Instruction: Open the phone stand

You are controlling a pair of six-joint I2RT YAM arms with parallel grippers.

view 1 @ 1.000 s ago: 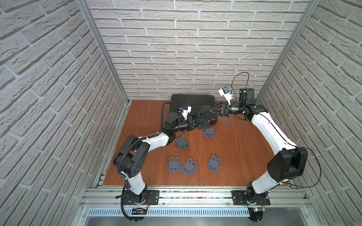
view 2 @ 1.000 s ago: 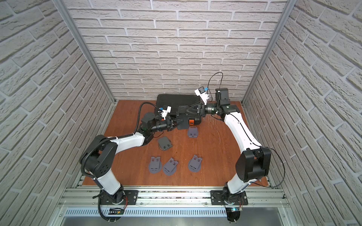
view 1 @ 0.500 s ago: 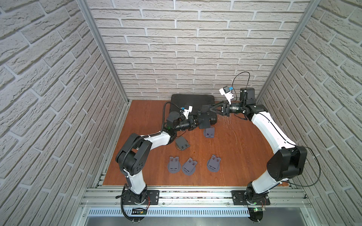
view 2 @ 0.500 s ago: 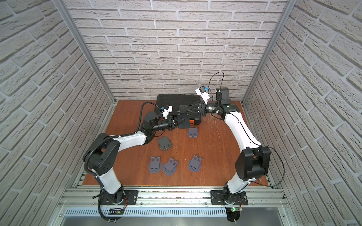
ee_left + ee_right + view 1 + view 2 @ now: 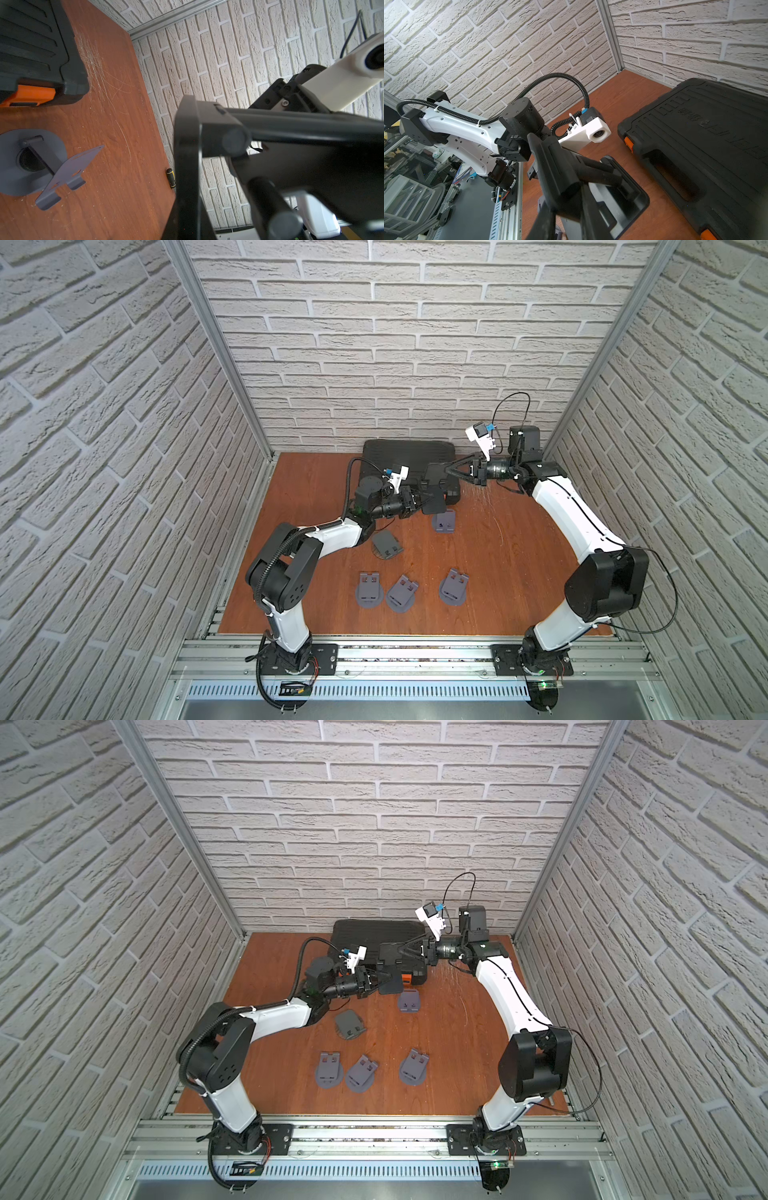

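Phone stand (image 5: 434, 499) hung between facing pincers: left gripper (image 5: 420, 502) clamped one leaf, right gripper (image 5: 446, 469) pinched the other.

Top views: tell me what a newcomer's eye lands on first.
A dark grey folding phone stand hangs above the back of the red-brown wooden table, gripped between the left fingers and the right fingers. Just behind it, a black plastic tool case lies against the brick wall. Five lighter grey phone stands dot the table in front.
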